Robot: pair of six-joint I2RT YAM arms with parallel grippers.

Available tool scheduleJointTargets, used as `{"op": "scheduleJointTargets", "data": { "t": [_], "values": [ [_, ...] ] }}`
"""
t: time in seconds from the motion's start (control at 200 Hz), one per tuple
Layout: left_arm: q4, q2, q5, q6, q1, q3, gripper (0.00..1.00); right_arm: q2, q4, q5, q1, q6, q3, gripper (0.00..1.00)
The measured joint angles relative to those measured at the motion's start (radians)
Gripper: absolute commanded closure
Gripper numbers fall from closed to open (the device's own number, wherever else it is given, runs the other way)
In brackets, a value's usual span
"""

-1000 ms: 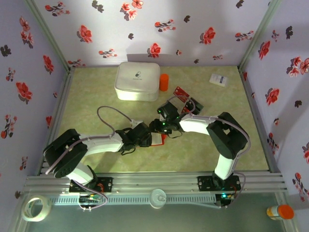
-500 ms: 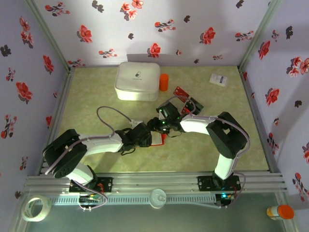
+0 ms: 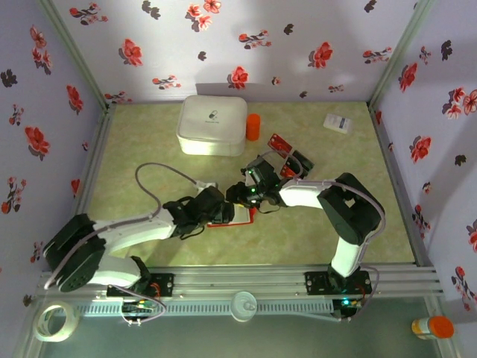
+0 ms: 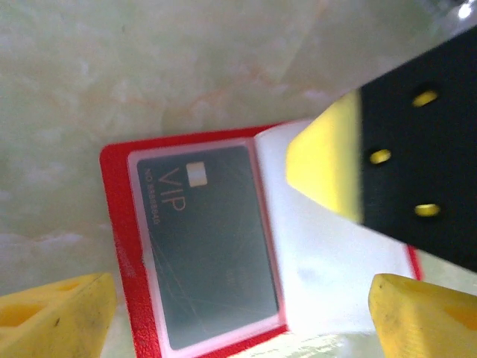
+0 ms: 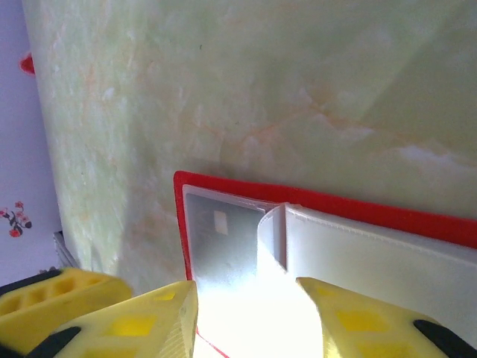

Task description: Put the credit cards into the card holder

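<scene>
While your right claw (image 5: 246, 300) sat at the open card holder (image 4: 119, 224), its yellow fingers were narrowed around the pale inner leaf (image 5: 373, 253), and from the left wrist one finger (image 4: 328, 171) lay across that white panel; you appeared to be keeping the wallet spread flat so the pocket stayed reachable, though whether the leaf was pinched or merely pressed down could not be told. Your left claw (image 4: 238, 302) hung wide and empty just over the holder, one finger off each side of it, which fitted a claw that had nothing to carry and was clear of the pocket. A grey VIP card (image 4: 209, 246) lay seated in the left-hand pocket, square inside the red border, so one card looked done. The holder rested on the bench (image 4: 186, 67) between your two arms, near the front. The loose credit cards (image 3: 297, 159), red and dark, lay in a small cluster on the bench beyond your right claw, apart from the holder, so most of the job seemed to remain; fetching the next one would probably have fallen to whichever claw was not needed to hold the wallet open
</scene>
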State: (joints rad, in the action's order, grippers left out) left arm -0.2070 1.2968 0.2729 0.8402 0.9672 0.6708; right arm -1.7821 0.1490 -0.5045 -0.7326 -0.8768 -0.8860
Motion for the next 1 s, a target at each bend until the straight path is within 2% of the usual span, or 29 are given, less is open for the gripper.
{"op": "scheduleJointTargets", "data": {
  "t": [0.105,0.265,0.36,0.615,1.0],
  "values": [
    [-0.016,-0.091,0.008,0.0,-0.027,-0.014,0.1,0.006,0.018,-0.005,-0.002,-0.023,0.012,0.58],
    [-0.053,-0.197,0.017,0.0,-0.085,-0.057,0.09,0.038,0.024,-0.005,-0.026,-0.044,0.014,0.47],
    [-0.075,-0.233,0.019,0.0,-0.119,-0.08,0.08,0.045,0.025,-0.001,-0.051,-0.049,0.005,0.45],
    [-0.12,-0.288,0.019,0.0,-0.178,-0.106,0.08,0.011,0.029,0.007,-0.105,-0.054,-0.07,0.44],
    [-0.125,-0.33,0.011,0.0,-0.216,-0.13,0.08,-0.114,0.064,0.011,-0.119,-0.092,-0.099,0.44]
  ]
}}
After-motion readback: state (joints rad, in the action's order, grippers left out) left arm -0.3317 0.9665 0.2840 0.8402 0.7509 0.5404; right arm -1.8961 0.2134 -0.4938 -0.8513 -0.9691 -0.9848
